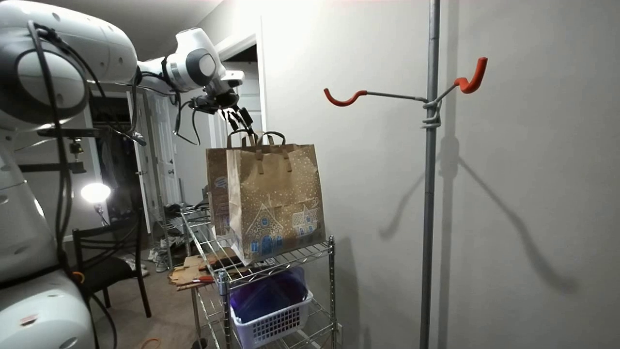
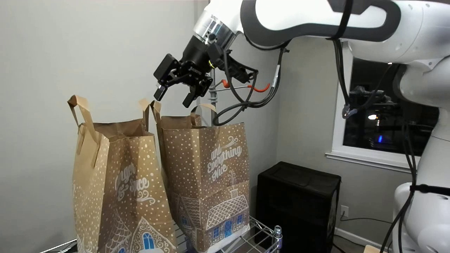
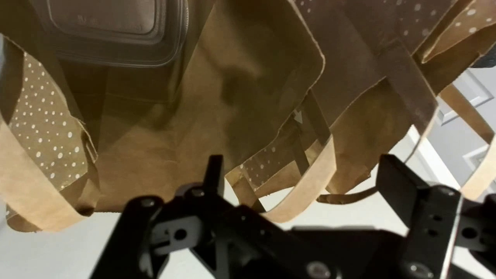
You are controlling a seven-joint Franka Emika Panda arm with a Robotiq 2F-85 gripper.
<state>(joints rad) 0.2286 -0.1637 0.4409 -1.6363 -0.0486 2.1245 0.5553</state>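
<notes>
My gripper (image 2: 174,96) hangs tilted above two brown paper bags, its jaws wide apart and gripping nothing. In an exterior view one bag (image 2: 130,189) stands at the left, and a bag reading "and Everything Nice" (image 2: 219,172) stands to its right. Both are upright with open tops and white-and-blue house prints. In the wrist view a tan paper handle (image 3: 316,178) appears in the gap between the fingers (image 3: 397,186); whether it touches them I cannot tell. A clear plastic container (image 3: 116,38) shows inside a bag. Seen from elsewhere, the gripper (image 1: 244,123) is just above the handles.
The bags stand on a wire shelf (image 1: 332,286), with a white basket (image 1: 281,325) of purple stuff below. A metal pole (image 1: 429,203) carries red-tipped hooks (image 1: 471,86) near the wall. A black box-shaped cabinet (image 2: 299,196) stands behind. Cables (image 2: 242,102) loop from the wrist.
</notes>
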